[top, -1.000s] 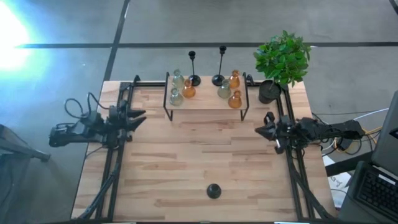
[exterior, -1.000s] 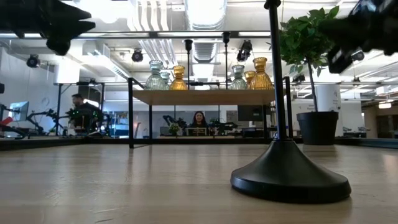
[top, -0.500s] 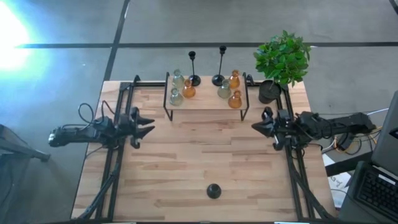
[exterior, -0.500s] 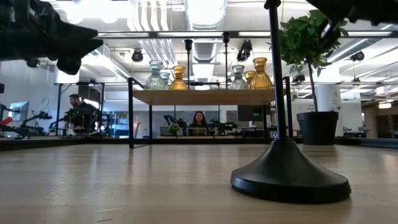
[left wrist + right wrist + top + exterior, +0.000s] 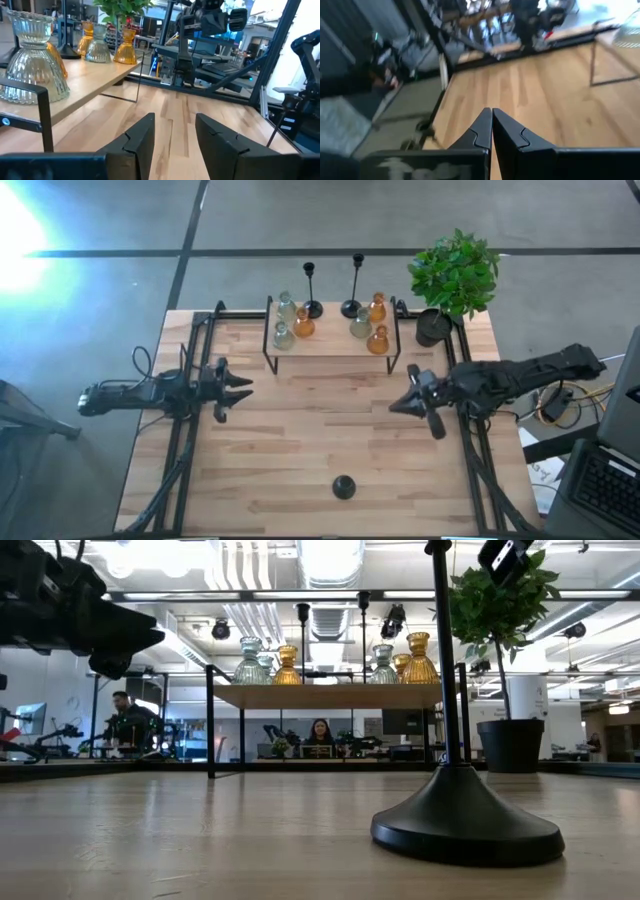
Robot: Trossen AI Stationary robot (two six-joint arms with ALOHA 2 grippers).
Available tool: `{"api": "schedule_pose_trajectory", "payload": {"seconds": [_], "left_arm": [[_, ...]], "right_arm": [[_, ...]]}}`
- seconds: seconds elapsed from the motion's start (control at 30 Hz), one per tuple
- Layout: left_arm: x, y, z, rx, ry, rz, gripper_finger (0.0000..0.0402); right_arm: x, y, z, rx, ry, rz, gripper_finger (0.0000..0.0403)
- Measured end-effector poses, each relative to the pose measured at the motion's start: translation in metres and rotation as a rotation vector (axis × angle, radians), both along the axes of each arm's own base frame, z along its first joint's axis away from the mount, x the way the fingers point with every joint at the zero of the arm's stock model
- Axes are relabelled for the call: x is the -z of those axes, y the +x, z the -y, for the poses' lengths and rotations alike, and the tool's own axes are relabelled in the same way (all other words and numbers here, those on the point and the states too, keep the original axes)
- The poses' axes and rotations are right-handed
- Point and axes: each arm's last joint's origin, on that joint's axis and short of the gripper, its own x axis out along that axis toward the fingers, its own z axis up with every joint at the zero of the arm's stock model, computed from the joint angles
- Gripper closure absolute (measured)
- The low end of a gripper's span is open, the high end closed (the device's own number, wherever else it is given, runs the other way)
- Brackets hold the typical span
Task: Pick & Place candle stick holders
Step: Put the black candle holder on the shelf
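One black candle stick holder [image 5: 344, 487] stands alone on its round base [image 5: 467, 826] near the table's front edge, its thin stem [image 5: 441, 660] upright. On the wooden shelf [image 5: 330, 348] at the far edge stand amber holders [image 5: 377, 340], clear glass holders [image 5: 283, 336] and two black stemmed ones [image 5: 312, 308]. My left gripper [image 5: 245, 387] hovers open at the table's left side, pointing level toward the middle [image 5: 172, 135]. My right gripper [image 5: 395, 405] is shut [image 5: 492, 117], raised over the right side with nothing in it.
A black pot with a green plant [image 5: 455, 275] stands at the far right corner beside the shelf. Black rails [image 5: 190, 440] run along both table sides. Bare wood [image 5: 320, 430] lies between the shelf and the lone holder. People sit in the room beyond [image 5: 320, 730].
My right gripper has risen and reached toward the table's middle, tipping its fingers up nearer to level, and stays shut. My left gripper has sunk a little and come slightly toward the middle and the near edge, still open. No holder has moved.
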Motion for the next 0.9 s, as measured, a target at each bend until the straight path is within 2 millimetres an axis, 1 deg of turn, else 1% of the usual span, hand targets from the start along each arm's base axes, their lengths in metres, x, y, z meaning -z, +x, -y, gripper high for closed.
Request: {"api": "schedule_pose_trajectory", "payload": {"seconds": [0.1, 0.17, 0.23, 0.43, 0.6, 0.73, 0.83, 0.9], "left_arm": [[0.0, 0.0, 0.0, 0.002, 0.014, -0.003, 0.0254], [0.001, 0.0, 0.0, 0.004, 0.027, -0.012, 0.0254], [0.001, 0.0, 0.0, 0.004, 0.046, -0.019, 0.0254], [0.003, 0.001, 0.0, 0.003, 0.049, -0.038, 0.0254], [0.002, 0.002, 0.0, -0.002, 0.049, -0.031, 0.0254], [0.002, 0.002, 0.0, -0.004, 0.049, -0.029, 0.0254], [0.002, 0.002, 0.0, -0.004, 0.049, -0.032, 0.0254], [0.002, 0.002, 0.0, -0.004, 0.049, -0.031, 0.0254]], "right_arm": [[-0.002, 0.004, -0.01, -0.049, -0.031, -0.098, 0.0394], [0.0, 0.006, -0.016, -0.075, -0.041, -0.166, 0.0394], [0.003, 0.01, -0.023, -0.1, -0.04, -0.198, 0.0394], [0.021, 0.018, -0.041, -0.171, -0.063, -0.287, 0.0394], [0.034, 0.026, -0.051, -0.182, -0.066, -0.356, 0.0385], [0.053, 0.035, -0.057, -0.222, -0.157, -0.37, 0.0355], [0.074, 0.046, -0.063, -0.262, -0.222, -0.308, 0.0329], [0.085, 0.054, -0.067, -0.275, -0.231, -0.246, 0.0315]]}}
